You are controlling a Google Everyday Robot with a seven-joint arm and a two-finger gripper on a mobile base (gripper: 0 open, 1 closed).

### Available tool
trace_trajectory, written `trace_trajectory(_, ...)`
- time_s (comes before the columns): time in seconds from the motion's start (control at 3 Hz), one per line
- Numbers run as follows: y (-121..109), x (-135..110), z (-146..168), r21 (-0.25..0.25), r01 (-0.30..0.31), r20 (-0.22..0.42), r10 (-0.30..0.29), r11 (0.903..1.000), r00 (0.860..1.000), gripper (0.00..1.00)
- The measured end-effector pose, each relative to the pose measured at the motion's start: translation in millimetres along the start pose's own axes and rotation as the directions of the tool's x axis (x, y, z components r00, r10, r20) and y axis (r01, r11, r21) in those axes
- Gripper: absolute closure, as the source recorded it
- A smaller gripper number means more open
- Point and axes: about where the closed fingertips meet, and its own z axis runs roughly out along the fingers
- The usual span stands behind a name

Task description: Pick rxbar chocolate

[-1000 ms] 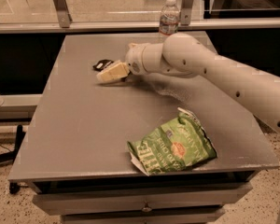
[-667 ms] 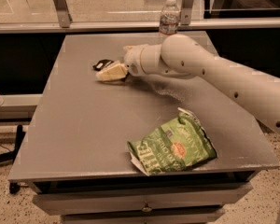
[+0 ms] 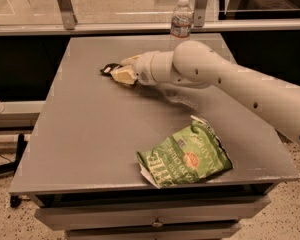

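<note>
The hand (image 3: 119, 72) is seen low at the rxbar chocolate (image 3: 108, 68), far back on the worktop (image 3: 90, 134); whether it is clamped cannot be told.

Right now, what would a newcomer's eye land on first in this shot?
The big white arm stretches in from the right across the grey table, with its gripper at the dark rxbar toward the far left. Next comes the crumpled green bag at the near edge, right of centre. A bottle stands at the far edge.
</note>
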Motion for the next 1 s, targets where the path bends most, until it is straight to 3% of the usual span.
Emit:
trace_trajectory(0.33,6,6,0,-0.012,-0.013,-0.008,0.013,0.9998,1.0,0.87)
trace_trajectory(0.67,7,2,-6,-0.025,-0.012,-0.003,0.012,0.9996,1.0,1.0)
trace_trajectory(1.0,-5,-19,-24,-0.022,0.015,0.026,-0.015,0.9996,1.0,1.0)
